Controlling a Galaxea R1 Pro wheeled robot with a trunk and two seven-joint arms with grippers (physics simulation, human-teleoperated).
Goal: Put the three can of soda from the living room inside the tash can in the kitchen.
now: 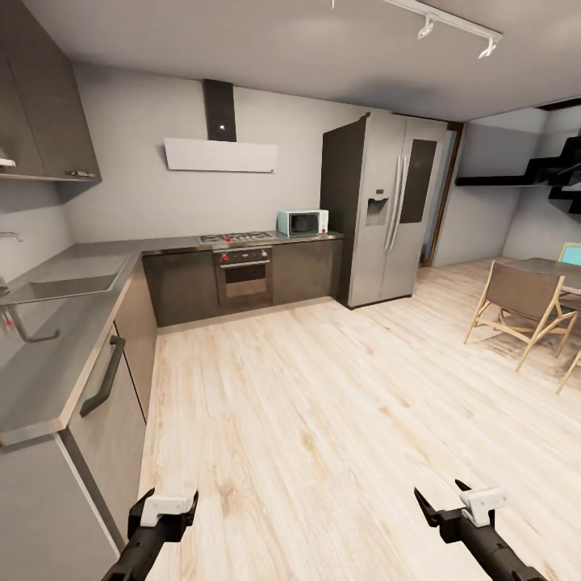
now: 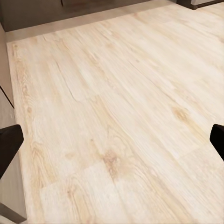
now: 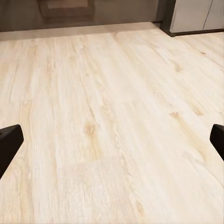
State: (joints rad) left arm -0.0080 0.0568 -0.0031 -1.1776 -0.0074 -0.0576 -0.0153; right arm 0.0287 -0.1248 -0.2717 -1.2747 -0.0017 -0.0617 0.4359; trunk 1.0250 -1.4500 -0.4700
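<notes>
Nearest, the left gripper (image 1: 167, 510) and right gripper (image 1: 457, 502) hang low over the plank floor (image 1: 323, 403), both with fingers spread wide and nothing between them. To the left a grey worktop (image 1: 48, 355) runs along the cabinets, a sink (image 1: 56, 286) sunk near its far corner. Farther off in the kitchen stand the oven (image 1: 244, 276) under the hob, a teal microwave (image 1: 303, 222) at the worktop's right end, the steel fridge (image 1: 395, 206) beside it, and a chair (image 1: 524, 303) at right
</notes>
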